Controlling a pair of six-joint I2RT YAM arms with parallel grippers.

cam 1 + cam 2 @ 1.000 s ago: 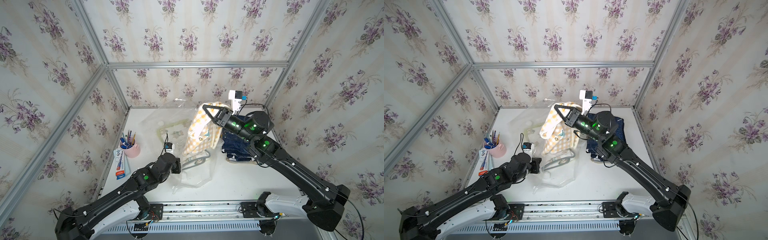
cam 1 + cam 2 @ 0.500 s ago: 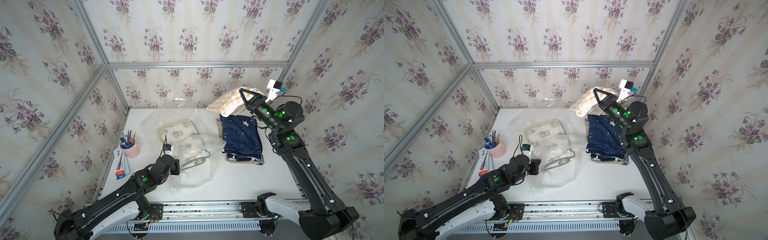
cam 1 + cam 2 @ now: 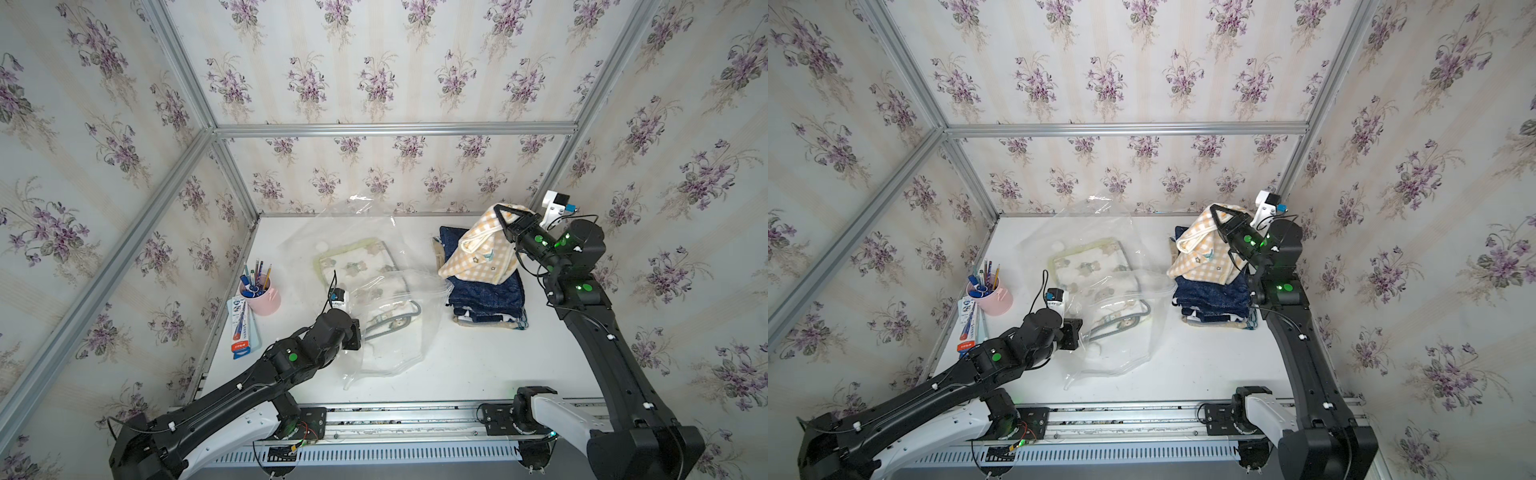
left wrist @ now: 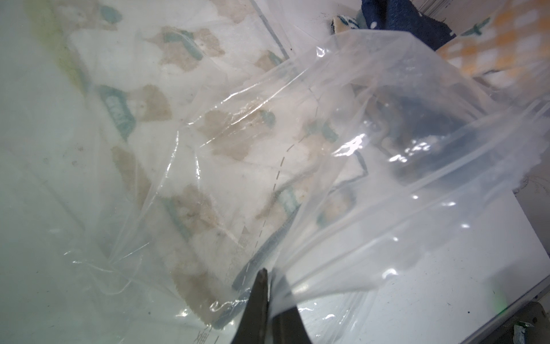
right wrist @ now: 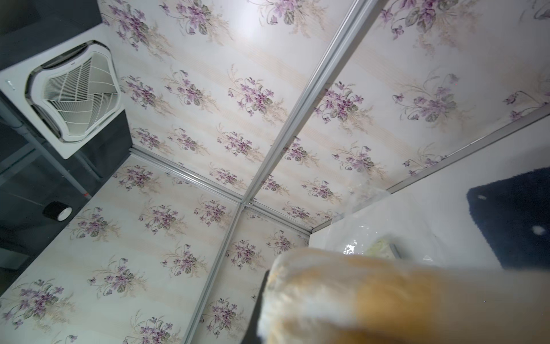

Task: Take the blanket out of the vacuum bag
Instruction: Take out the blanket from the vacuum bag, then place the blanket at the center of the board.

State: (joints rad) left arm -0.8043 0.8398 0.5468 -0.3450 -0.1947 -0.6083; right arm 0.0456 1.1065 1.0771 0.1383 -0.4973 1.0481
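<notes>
My right gripper (image 3: 498,209) is clamped on the raised top corner of the soft yellow-and-white checked blanket (image 3: 478,257). The blanket is clear of the bag and drapes over the stack of folded dark navy blankets (image 3: 486,293) on the right side of the white table (image 3: 457,361). My left gripper (image 4: 269,283) is pinched tight on an edge of the large clear crinkly plastic vacuum bag (image 3: 399,340), which lies crumpled mid-table, just beside the stack. Inside it I see a white bear-print blanket (image 3: 357,266) lying flat. A pink cup of pens (image 3: 262,297) stands near the left wall.
</notes>
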